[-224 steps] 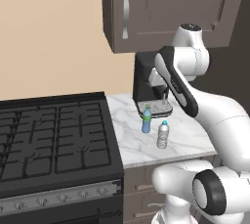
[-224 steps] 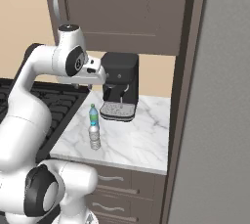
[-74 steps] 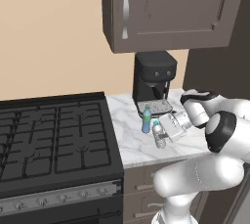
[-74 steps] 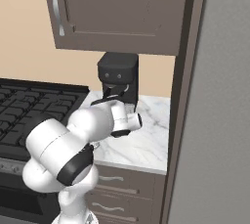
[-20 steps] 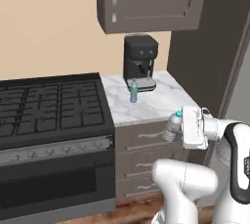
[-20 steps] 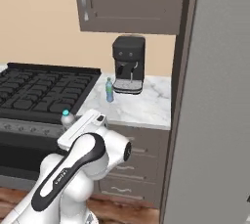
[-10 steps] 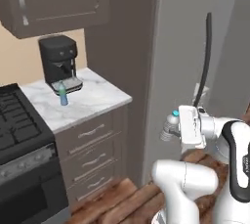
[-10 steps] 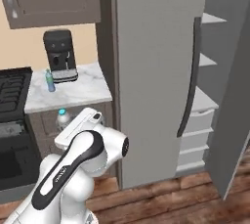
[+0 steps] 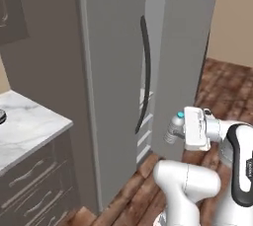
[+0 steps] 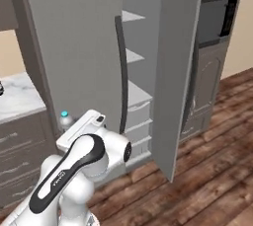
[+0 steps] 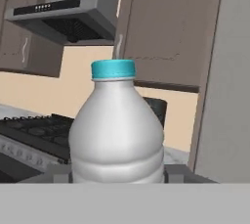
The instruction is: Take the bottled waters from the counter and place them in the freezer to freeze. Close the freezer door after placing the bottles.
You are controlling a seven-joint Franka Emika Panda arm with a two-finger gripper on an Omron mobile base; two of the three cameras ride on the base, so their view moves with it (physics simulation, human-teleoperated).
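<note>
One clear greyish bottle (image 11: 117,135), teal-capped, no legible label, gripped by claw (image 9: 174,130).

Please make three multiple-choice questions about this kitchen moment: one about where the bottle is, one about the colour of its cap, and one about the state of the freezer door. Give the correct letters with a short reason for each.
1. Where is the water bottle?
A. Standing on the marble counter
B. In the tool, carried off the counter
C. On a freezer shelf

2. What colour is the bottle's cap?
A. Teal
B. Red
C. White

3. How does the freezer door stand?
A. Shut
C. Taken off
B. Swung open, with white shelves showing inside

Answers:
1. B: in the left base view the bottle sits at the tool, out over the wooden floor, and the hand view shows it upright right in front of the camera.
2. A: the hand view shows a teal cap on a greyish bottle.
3. B: the right base view shows the door standing out from the freezer with the shelves visible behind it.
</note>
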